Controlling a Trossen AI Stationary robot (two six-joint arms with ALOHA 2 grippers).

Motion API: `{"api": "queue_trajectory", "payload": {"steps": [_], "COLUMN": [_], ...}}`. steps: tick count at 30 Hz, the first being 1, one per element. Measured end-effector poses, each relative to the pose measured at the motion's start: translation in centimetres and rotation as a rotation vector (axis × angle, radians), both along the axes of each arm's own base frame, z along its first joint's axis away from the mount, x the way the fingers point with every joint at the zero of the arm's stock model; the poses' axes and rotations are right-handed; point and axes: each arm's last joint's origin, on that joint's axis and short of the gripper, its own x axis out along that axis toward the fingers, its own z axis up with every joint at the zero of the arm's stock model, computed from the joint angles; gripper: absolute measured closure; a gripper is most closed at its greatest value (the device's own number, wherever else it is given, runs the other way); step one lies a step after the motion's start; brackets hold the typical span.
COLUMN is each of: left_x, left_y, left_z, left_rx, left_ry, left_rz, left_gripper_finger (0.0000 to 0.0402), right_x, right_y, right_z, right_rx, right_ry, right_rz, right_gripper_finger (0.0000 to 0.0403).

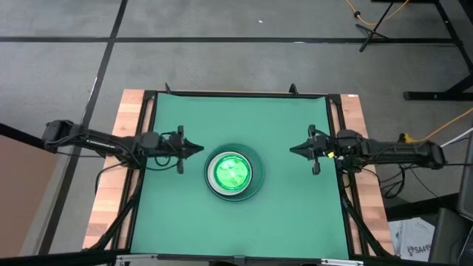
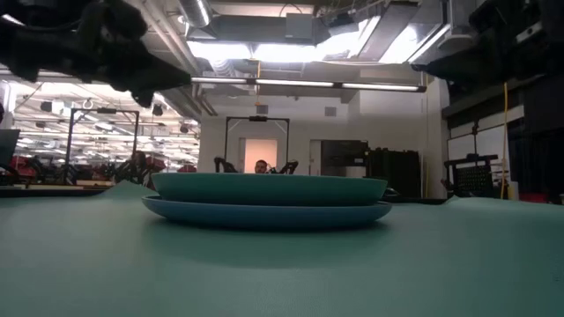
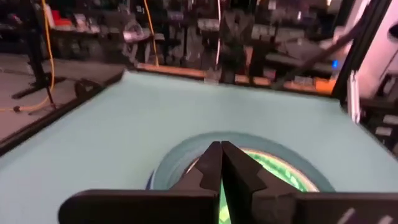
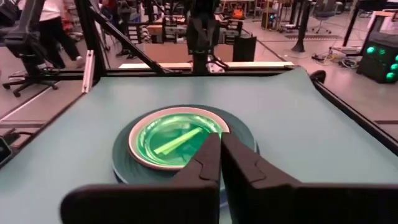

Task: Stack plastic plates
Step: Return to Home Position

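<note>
The plastic plates stand in one stack [image 1: 233, 173] at the middle of the green mat. A translucent green plate [image 4: 174, 138] lies on top inside a white rim, over a dark green plate [image 2: 264, 187] and a blue one [image 2: 264, 214] at the bottom, which rests on the mat. My left gripper [image 1: 199, 148] hovers shut to the stack's left and slightly toward the far edge. My right gripper [image 1: 293, 148] hovers shut to the stack's right. Both are raised above the table and touch nothing. Other plates are hidden inside the stack.
The green mat [image 1: 177, 222] covers the table top, with wooden strips [image 1: 111, 199] and a dark frame along its sides. Open mat lies all around the stack. A person [image 4: 53, 28] stands in the room beyond the table.
</note>
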Motion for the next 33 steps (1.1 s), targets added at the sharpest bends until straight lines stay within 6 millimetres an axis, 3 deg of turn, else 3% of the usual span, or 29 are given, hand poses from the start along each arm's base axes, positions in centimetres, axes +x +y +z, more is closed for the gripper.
{"api": "queue_trajectory", "payload": {"steps": [13, 21, 28, 33], "left_x": [-4.5, -6.0, -6.8, -6.8], "left_y": [0.2, 0.4, 0.4, 0.4], "left_z": [-1.0, -0.9, -1.0, -1.6], "left_rx": [-0.001, 0.021, 0.039, 0.017], "left_ry": [-0.208, -0.228, -0.233, -0.180], "left_rz": [0.025, 0.079, 0.077, 0.075], "left_gripper_finger": [0.0400, 0.0399, 0.0398, 0.0397], "right_x": [-1.4, -2.3, -3.1, -3.1], "right_y": [0.0, 0.1, 0.1, 0.1], "right_z": [-2.3, -3.9, -3.5, -4.2], "right_rx": [0.021, 0.033, 0.034, 0.029], "right_ry": [-0.094, -0.167, -0.236, -0.162], "right_rz": [-0.028, -0.029, -0.026, -0.027], "right_gripper_finger": [0.0402, 0.0402, 0.0402, 0.0402]}}
